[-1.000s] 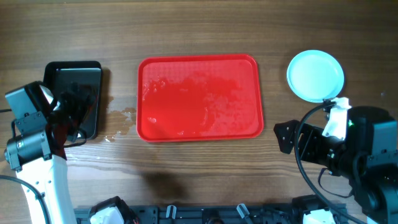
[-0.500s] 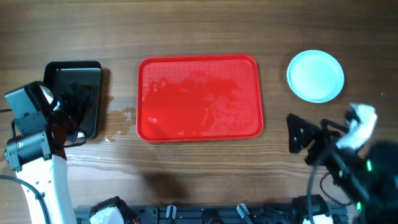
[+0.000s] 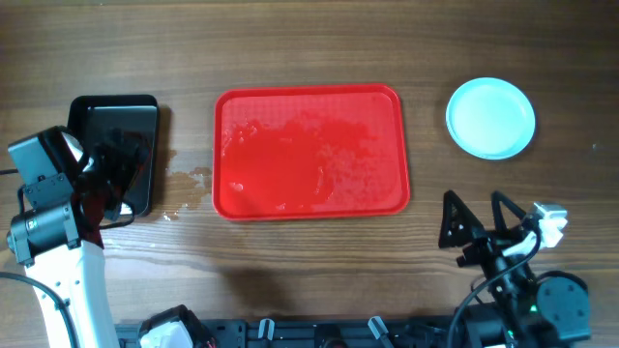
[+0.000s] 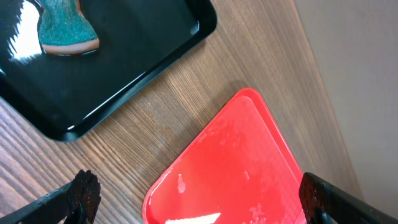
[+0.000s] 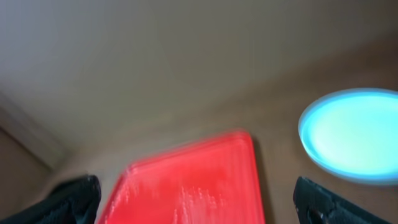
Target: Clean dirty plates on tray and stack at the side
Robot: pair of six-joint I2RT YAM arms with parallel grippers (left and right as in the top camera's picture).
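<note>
Jaws wide, empty on both; left gripper (image 3: 120,172) by black tray (image 3: 145,104); right gripper (image 3: 474,207) front-right, facing tray (image 3: 309,102).

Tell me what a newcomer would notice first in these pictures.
The big red tray in the middle of the table stands out most, bare of plates and wet-looking. To its right, off the tray, sits a pale round plate. At the left lies a glossy black tray with a teal sponge in it.
</note>
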